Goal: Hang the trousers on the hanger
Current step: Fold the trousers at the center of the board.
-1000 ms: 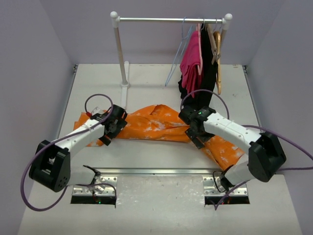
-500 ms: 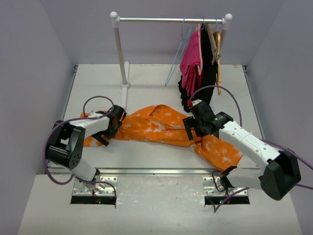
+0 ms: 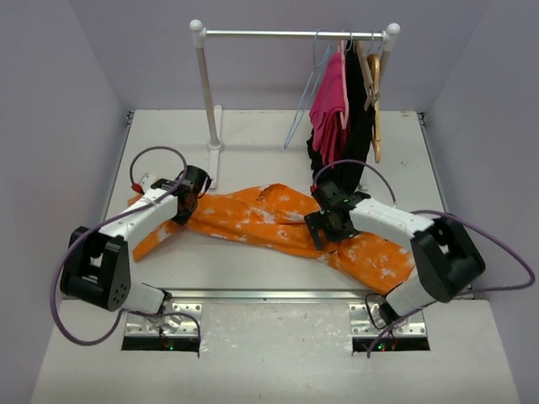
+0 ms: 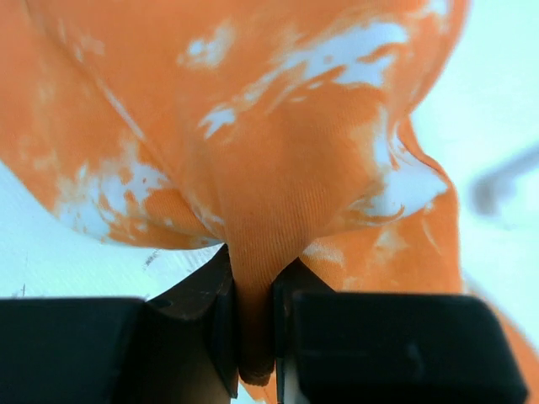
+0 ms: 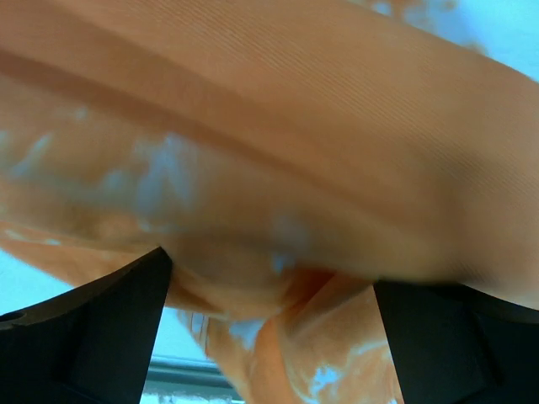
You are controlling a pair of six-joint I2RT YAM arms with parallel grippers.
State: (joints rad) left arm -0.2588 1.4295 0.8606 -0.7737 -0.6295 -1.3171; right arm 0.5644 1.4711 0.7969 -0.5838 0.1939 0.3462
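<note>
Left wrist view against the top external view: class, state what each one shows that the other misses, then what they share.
Only the left wrist view shows the grip itself: the left claw shut on a pinched fold of the trousers, cloth squeezed between its fingers. Only the top external view shows the rail with the hanger and a pink garment, the right claw, and the trousers' full length lying across the table. Both show orange cloth with white blotches.

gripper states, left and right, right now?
Left gripper: closed, pinching a fold of the bright orange, white-blotched cloth trousers.
Right gripper: open, jaws wide over the same trousers.
</note>
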